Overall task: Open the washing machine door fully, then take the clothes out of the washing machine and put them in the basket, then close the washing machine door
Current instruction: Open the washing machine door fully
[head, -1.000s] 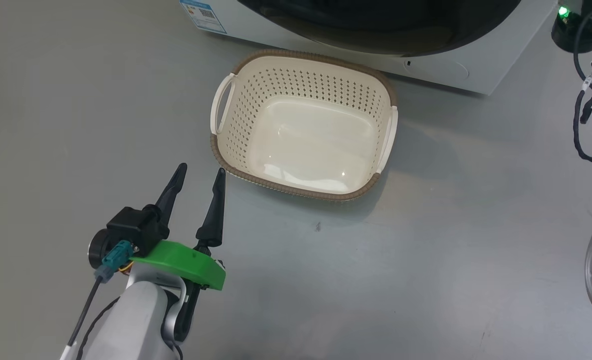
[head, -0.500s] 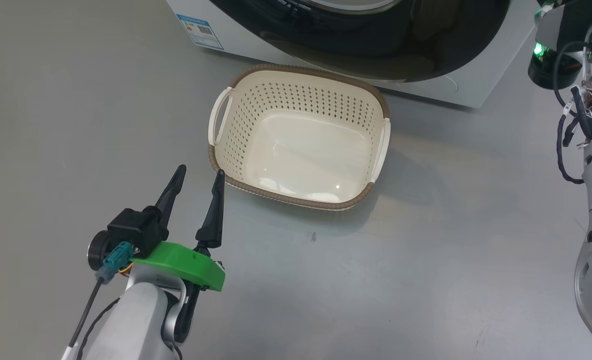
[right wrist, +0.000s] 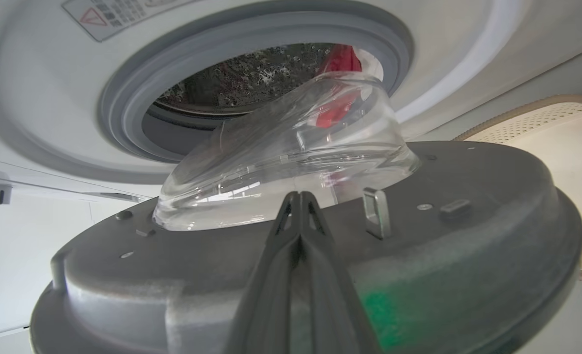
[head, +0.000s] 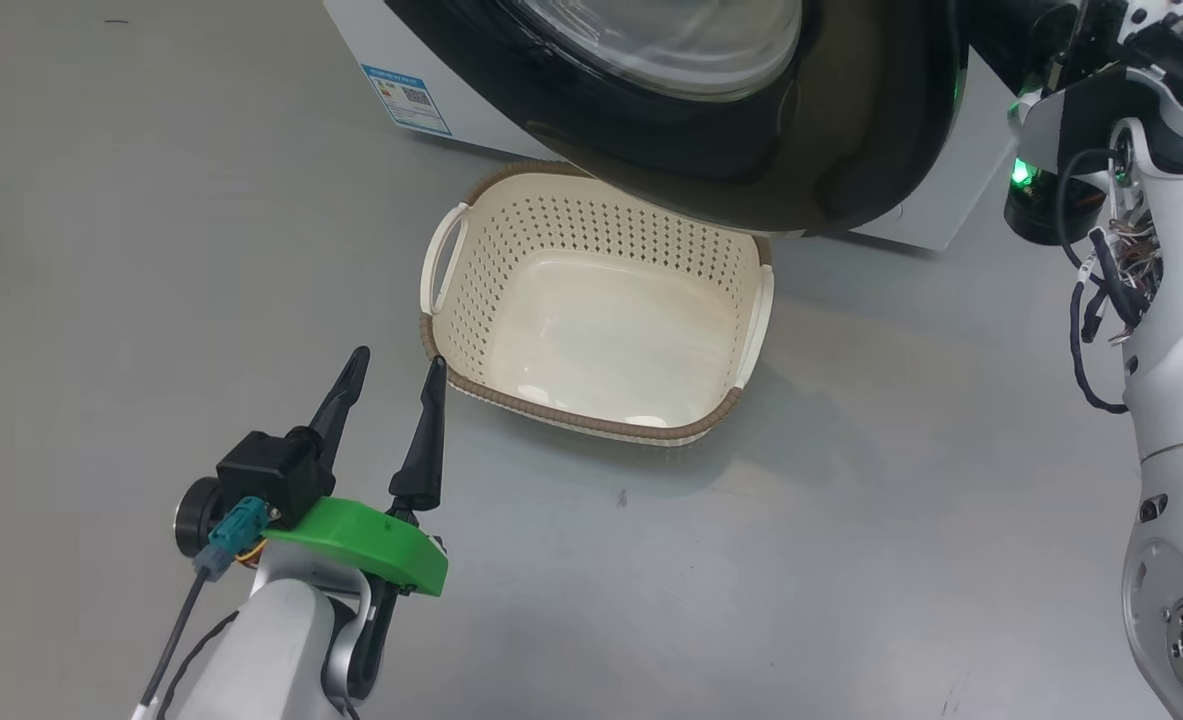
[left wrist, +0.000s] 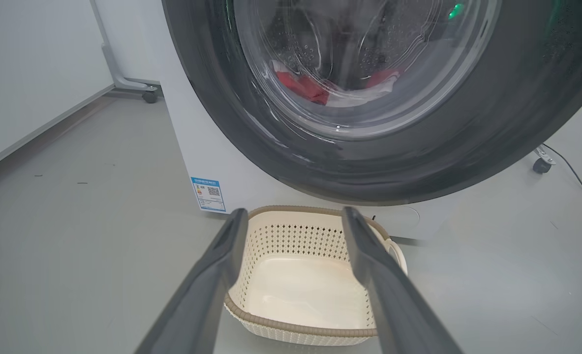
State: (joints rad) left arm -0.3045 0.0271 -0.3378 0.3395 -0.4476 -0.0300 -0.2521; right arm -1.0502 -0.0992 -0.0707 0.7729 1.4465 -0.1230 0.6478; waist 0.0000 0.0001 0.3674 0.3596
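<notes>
Our left tool (head: pixel 400 357) hangs with its fingers spread wide and nothing between them, just beside the basket (head: pixel 591 415), which stands on the smooth grey floor (head: pixel 151 250). Our right tool (right wrist: pixel 298 194), its fingers pressed together, points at the grey inner face of the washing machine door (right wrist: pixel 468 236), which stands partly open above the basket's far rim. The clothes (right wrist: pixel 340 59) lie inside the washing machine (left wrist: pixel 192 147). In the left wrist view, a pale wall (left wrist: pixel 25 73) meets the floor left of the machine.
</notes>
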